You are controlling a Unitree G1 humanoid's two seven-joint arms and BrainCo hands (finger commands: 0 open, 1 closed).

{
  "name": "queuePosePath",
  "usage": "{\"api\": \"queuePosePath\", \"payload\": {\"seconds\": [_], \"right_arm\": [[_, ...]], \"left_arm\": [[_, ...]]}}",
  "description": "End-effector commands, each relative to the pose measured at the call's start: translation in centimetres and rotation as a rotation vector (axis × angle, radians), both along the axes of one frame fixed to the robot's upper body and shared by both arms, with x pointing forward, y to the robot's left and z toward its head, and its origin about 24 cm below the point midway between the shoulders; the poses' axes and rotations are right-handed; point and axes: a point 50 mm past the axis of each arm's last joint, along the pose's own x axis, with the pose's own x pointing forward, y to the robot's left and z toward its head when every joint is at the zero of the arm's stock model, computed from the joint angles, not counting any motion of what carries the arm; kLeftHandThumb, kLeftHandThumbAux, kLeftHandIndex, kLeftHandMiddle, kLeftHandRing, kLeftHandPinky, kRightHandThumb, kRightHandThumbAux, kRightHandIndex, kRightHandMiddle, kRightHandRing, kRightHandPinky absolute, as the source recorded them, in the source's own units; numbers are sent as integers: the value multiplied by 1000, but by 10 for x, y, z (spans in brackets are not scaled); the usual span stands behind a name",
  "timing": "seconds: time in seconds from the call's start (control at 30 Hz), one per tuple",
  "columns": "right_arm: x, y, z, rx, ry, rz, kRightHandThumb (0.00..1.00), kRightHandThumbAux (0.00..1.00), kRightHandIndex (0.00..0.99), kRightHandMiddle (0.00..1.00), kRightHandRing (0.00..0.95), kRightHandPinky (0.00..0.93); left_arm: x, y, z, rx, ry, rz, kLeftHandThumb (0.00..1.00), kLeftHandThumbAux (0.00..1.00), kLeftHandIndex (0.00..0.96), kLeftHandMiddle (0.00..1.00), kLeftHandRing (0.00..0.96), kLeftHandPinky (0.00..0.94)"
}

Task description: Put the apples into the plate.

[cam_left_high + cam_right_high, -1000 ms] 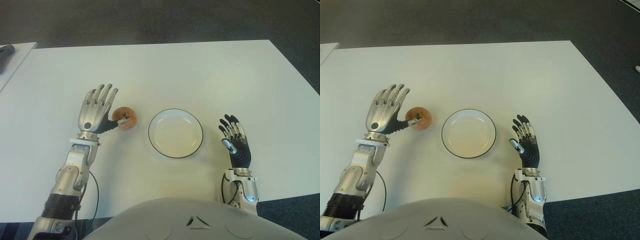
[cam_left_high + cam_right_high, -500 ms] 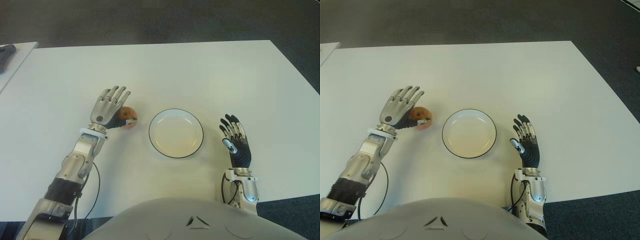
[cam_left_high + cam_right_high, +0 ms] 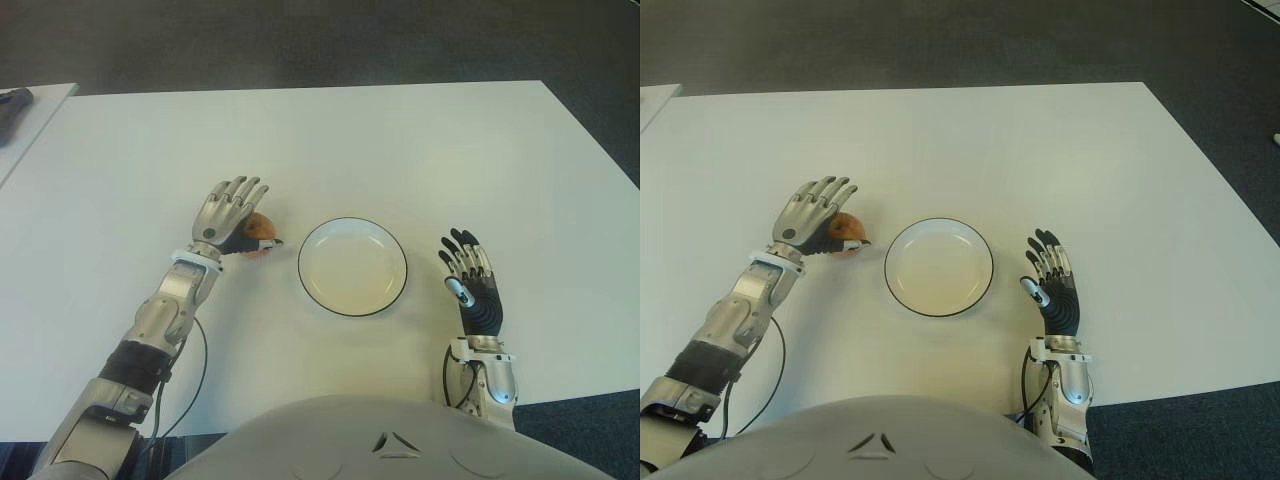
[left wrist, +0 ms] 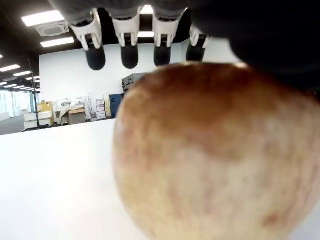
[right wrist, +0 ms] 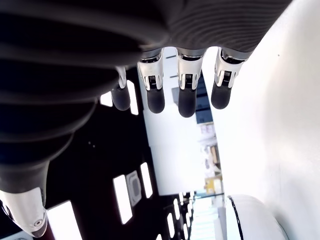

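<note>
White table (image 3: 400, 140) carries everything here, and the plate (image 3: 352, 266) serves as the landmark at its middle. Nearest the robot's body, to the right of the plate and a little nearer than it, the right robot hand (image 3: 471, 285) stands on edge, thumb up and palm toward the plate, with its fingers (image 5: 186, 95) straight and relaxed, holding nothing; it stands apart from the plate's rim. The plate itself is round, white with a thin dark edge, and has nothing in it. To the left of the plate, just beside its rim but not touching it, sits 1 apple (image 3: 259, 233), reddish-orange with paler yellow patches. The left robot hand (image 3: 231, 215) is over the apple from the side away from the plate, its palm against the fruit and its thumb reaching around the near side; the 4 fingers (image 4: 129, 50) stay extended above and beyond the apple rather than curled around it. The apple is still on the table. Beyond the plate the table runs bare to its far edge.
</note>
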Motion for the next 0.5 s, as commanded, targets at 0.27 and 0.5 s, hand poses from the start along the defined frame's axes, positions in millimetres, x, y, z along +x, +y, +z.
{"api": "queuePosePath", "payload": {"seconds": [0.27,0.5], "right_arm": [[-8,-1,-11,29,78,-19,268,618,98,124,112,133],[-8,-2,-10,33,78,-19,266,619,95,126,118,142]], "left_arm": [[1,-5,-21,-21,60,3,196,310,11,5,0,55],[0,-9,-30,-25,80,10,193,301,8,5,0,58]]}}
